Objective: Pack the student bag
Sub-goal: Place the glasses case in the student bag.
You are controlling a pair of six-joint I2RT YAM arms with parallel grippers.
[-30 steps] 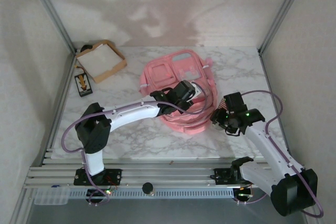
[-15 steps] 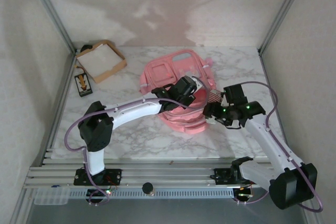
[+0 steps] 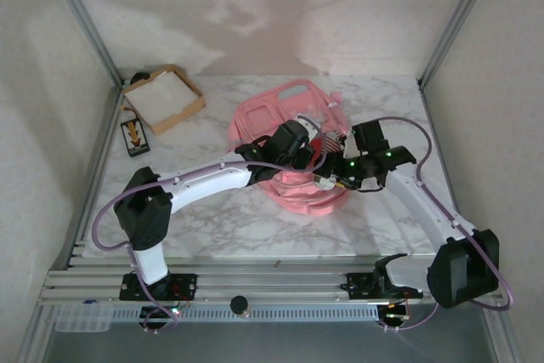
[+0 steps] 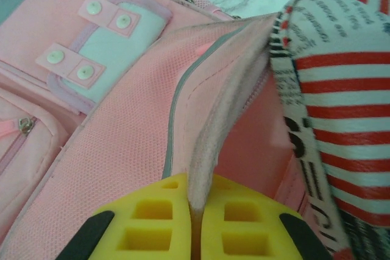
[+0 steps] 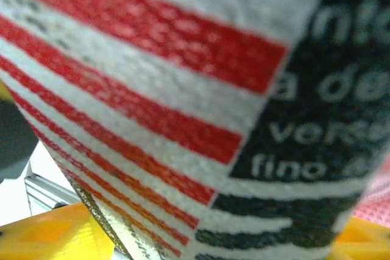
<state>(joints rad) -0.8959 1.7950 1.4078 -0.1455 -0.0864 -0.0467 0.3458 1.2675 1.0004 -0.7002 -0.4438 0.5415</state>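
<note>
The student bag lies flat at the middle of the marble tabletop, with its carry handle toward 12 o'clock and its opened edge on the 4 o'clock side. The left end effector sits over that edge, closed tight. Its yellow fingers pinch the fuzzy pink lip of the bag's mouth, which stands up from between them.

The right end effector reaches in from 3 o'clock and meets the bag at the same opening, just beside the left one. A flag-striped item, with red and white bands and a dark panel of white lettering, stands at the mouth, at 3 o'clock of the pinched lip. In the right wrist view it lies between the right arm's yellow fingers, which stand wide apart. Whether they press on it cannot be told.

A shallow cardboard box sits at the 10 o'clock corner, well apart from the bag.
</note>
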